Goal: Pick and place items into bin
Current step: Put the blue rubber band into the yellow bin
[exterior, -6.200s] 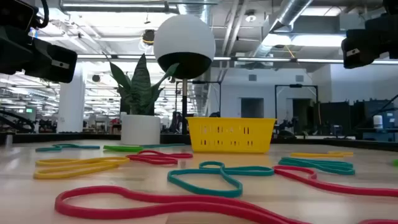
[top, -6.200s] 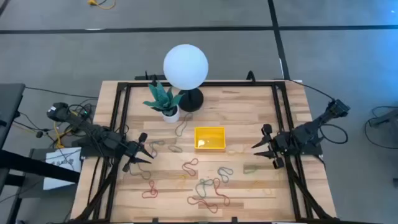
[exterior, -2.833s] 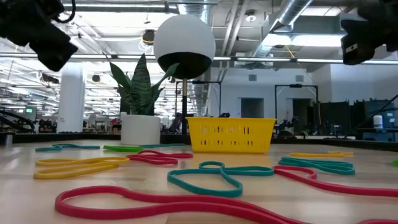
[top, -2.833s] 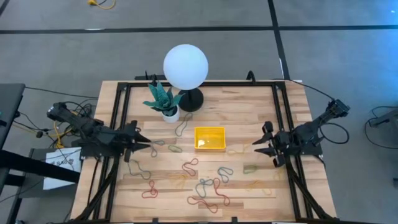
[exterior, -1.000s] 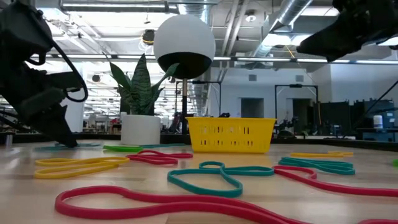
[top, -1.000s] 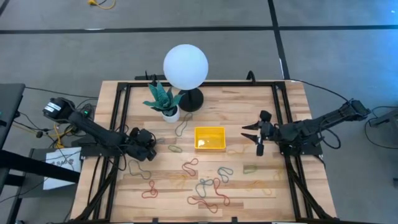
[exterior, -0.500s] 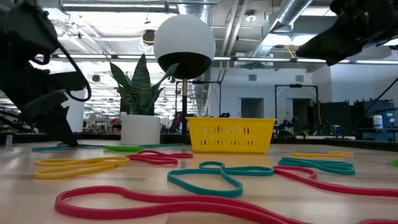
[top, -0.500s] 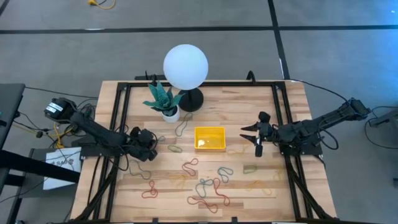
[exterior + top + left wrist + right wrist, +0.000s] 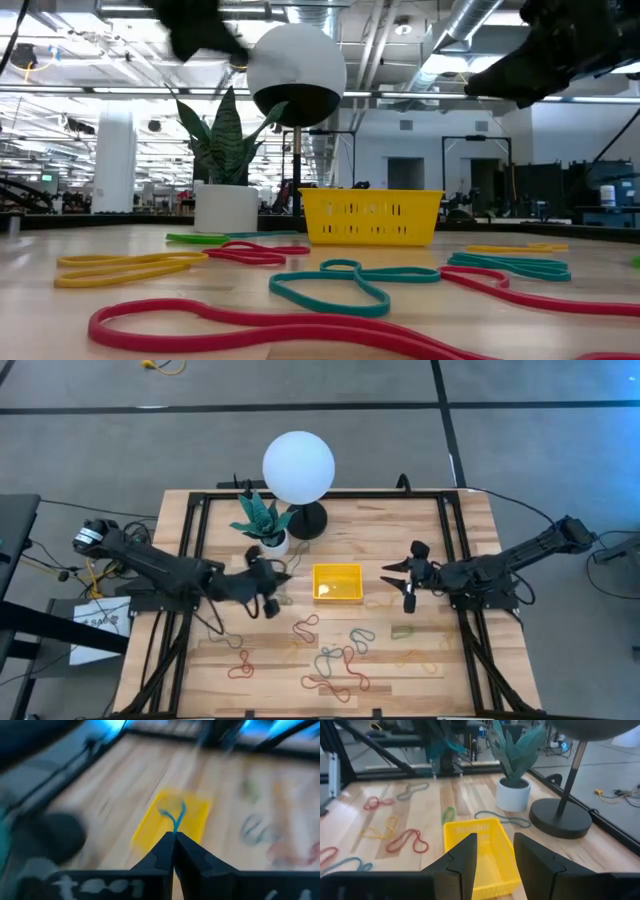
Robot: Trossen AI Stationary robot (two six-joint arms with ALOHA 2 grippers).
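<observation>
Wooden table [image 9: 400,530] strewn with rubber-band loops [image 9: 335,660]

Bright even light, left wrist view motion-blurred

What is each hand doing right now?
Left hand: closed on a teal rubber band, near the yellow bin.
Right hand: open, empty.

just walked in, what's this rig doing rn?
It is clearing rubber bands off the table into the yellow bin. The left hand is shut on a teal band and sits just beside the bin, not yet over it. The right hand waits open on the bin's other side, holding nothing. The bin looks empty in the right wrist view, and many bands are scattered on the wood.
</observation>
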